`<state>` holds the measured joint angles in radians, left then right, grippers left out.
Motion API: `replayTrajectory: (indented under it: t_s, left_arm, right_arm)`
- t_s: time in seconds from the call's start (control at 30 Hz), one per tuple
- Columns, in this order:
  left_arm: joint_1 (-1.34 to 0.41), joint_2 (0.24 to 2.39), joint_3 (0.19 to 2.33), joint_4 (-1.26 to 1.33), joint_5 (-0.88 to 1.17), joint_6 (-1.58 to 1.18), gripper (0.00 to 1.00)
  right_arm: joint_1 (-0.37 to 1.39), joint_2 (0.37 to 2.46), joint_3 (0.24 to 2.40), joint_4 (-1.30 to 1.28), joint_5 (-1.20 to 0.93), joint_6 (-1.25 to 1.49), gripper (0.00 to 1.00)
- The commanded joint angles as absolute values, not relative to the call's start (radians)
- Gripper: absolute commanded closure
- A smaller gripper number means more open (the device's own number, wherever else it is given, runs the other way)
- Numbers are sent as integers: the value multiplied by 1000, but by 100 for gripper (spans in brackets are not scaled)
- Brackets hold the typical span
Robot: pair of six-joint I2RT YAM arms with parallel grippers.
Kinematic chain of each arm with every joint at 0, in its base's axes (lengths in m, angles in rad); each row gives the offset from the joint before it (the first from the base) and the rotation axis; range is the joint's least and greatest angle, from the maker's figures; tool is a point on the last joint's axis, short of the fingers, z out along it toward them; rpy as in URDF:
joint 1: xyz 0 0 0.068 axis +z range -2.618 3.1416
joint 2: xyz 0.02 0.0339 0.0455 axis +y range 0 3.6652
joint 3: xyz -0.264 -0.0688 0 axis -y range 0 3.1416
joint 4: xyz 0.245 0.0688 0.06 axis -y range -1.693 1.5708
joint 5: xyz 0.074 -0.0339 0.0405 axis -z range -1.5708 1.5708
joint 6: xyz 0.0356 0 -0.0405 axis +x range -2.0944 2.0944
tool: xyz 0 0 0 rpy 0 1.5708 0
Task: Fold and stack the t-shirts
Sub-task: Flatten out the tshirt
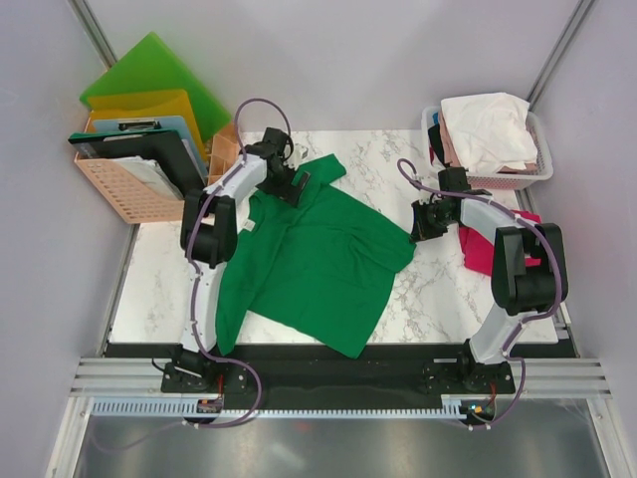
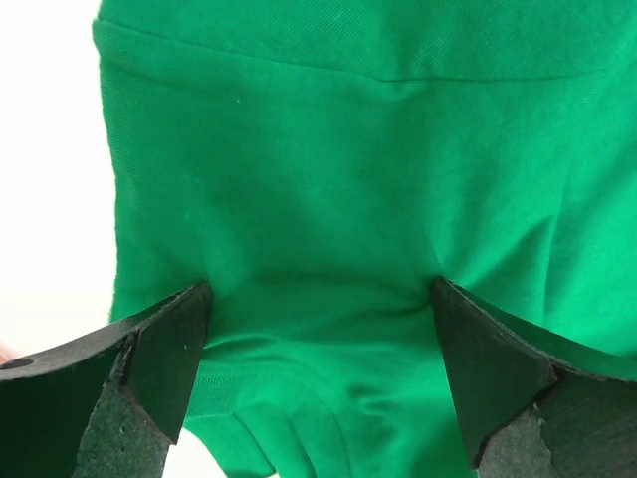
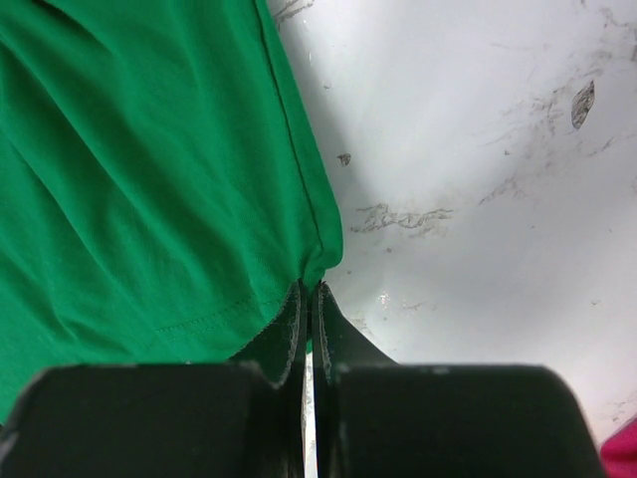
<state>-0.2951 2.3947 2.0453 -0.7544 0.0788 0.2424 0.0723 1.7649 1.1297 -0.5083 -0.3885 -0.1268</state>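
Non-task items in view:
- Table (image 1: 438, 299): white marble-pattern top with grey veining.
- Far-left corner: peach perforated plastic crate (image 1: 111, 191) used as a file holder. A green plastic sheet (image 1: 149, 68) stands tallest at the back. In front of it come a yellow folder (image 1: 149, 104), a light blue clipboard (image 1: 177, 126) and a black clipboard (image 1: 139, 149). All lean back to the left.
- Just right of the crate, at the far edge: small wooden box (image 1: 223, 151).
- Far-right corner: white slotted plastic basket (image 1: 538, 171).
- Along the near edge: aluminium rail (image 1: 328, 376), with a white slotted cable duct (image 1: 328, 406) in front of it.
- Pale grey wall panels (image 1: 348, 60) on three sides.
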Motion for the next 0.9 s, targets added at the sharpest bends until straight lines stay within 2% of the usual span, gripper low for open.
replayTrajectory:
  t_s: [0.0, 0.17, 0.3, 0.4, 0.5, 0.7, 0.8, 0.87]
  left_arm:
    - [-296, 2324, 1926, -830, 75, 227, 0]
    - [-296, 2146, 1775, -907, 208, 218, 0]
    - [-296, 1984, 1506, -907, 296, 219, 0]
    - [-296, 1875, 1387, -905, 311, 219, 0]
    - [-298, 1772, 1320, -893, 292, 224, 0]
    - [-298, 1538, 1263, -756, 111, 265, 0]
    - [-298, 1419, 1272, -701, 74, 282, 0]
    - [-299, 1413, 1316, -698, 84, 287, 0]
  right_arm:
    - [67, 1733, 1127, -486, -411, -138, 100]
    - [69, 1732, 1132, -486, -423, -133, 100]
    - [67, 1718, 1124, -482, -433, -137, 100]
    - [69, 1724, 1129, -482, -448, -132, 100]
    - [69, 1729, 1129, -482, -459, -132, 100]
    - [69, 1732, 1129, -483, -463, -137, 100]
    - [67, 1723, 1118, -482, -462, -141, 100]
    - [69, 1724, 1118, -480, -465, -141, 100]
